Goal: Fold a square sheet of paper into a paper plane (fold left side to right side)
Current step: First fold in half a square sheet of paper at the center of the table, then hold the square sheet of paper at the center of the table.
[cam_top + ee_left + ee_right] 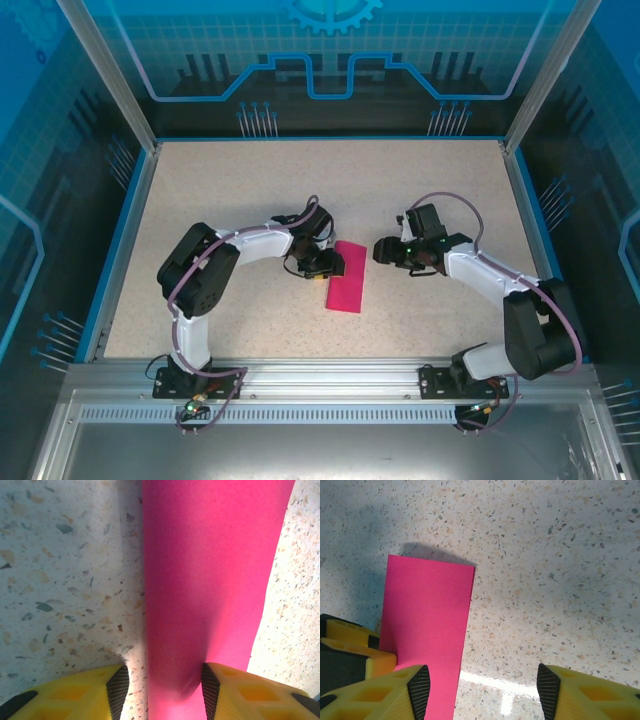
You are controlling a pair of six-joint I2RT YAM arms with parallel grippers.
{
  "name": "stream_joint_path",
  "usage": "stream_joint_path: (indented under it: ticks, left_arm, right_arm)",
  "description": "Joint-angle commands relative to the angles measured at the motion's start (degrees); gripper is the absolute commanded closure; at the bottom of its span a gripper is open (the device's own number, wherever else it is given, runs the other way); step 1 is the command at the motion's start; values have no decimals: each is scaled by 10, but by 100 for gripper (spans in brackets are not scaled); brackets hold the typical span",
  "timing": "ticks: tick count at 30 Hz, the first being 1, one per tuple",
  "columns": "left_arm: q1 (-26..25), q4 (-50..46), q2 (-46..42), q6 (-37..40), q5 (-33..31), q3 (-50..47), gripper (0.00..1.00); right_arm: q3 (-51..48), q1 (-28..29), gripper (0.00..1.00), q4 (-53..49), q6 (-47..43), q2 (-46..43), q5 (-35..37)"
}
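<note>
Magenta sheet of paper (348,285): one, folded narrow.

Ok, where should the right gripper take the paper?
I'd take the paper by its free long right edge, with the right gripper coming in low from the right. It lies flat as a narrow strip, and the left gripper stands at its left side.

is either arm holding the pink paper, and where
Nothing looks gripped. The left gripper straddles the long left side of the pink paper, one finger touching its edge, the other clear; the right gripper hangs open.
</note>
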Motion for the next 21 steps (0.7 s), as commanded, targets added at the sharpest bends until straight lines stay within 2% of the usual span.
stream_joint_path:
  ticks: [1,6,10,14,21]
  left_arm:
    - [-15,-5,45,12,-25,-8,52]
    - [-17,-6,45,13,-26,-9,52]
    - [-17,-7,46,12,-26,-9,52]
    - [-17,-6,47,12,-27,-8,52]
    - [-18,-7,48,10,-25,-7,52]
  right_arm:
    - [0,-2,39,-6,-2,9,-23]
    - [-4,5,46,11,13,23,-56]
    - [-19,10,69,74,56,48,-133]
    - [-10,26,87,99,79,90,-153]
    - [26,55,89,75,71,146,-127]
